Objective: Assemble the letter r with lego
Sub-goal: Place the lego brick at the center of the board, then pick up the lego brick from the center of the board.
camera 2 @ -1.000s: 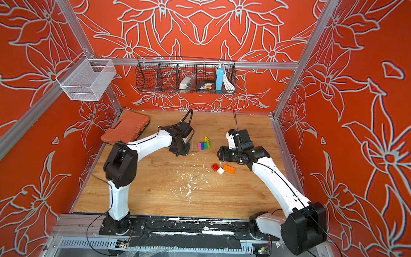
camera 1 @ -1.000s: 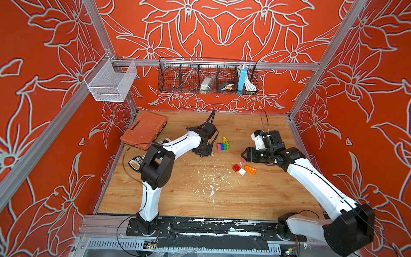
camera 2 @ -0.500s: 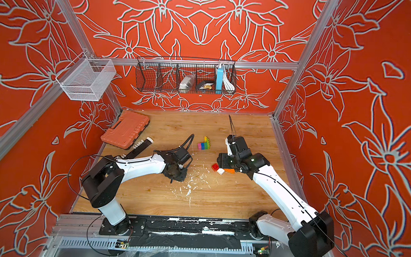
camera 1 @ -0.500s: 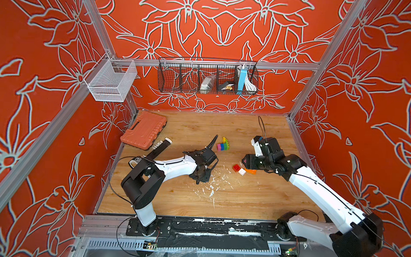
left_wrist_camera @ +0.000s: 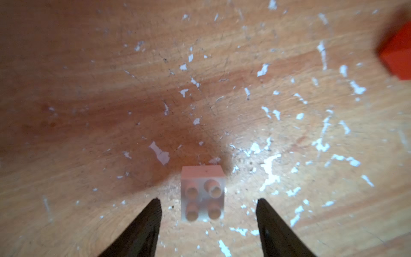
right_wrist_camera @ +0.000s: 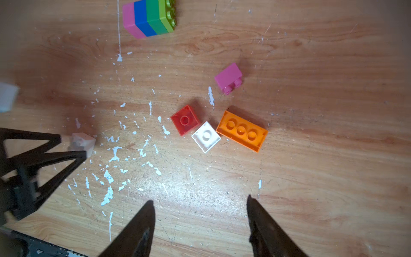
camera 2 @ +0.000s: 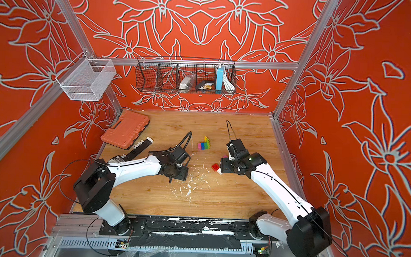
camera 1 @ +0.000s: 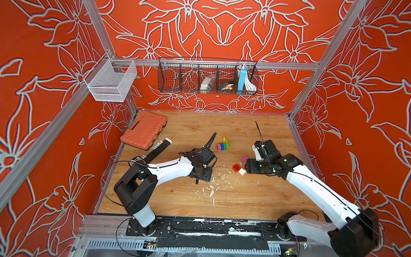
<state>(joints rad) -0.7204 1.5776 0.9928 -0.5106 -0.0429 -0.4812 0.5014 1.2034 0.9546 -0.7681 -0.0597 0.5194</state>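
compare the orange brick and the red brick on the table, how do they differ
The orange brick is a long rectangle; the red brick is a small square. The orange brick shows three round tubes in its underside; the red brick shows one. Both lie hollow side up on the wooden table, each beside the white brick between them.

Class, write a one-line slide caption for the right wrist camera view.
Open right gripper facing a red plastic brick, a white plastic brick and an orange plastic brick on the wooden table.
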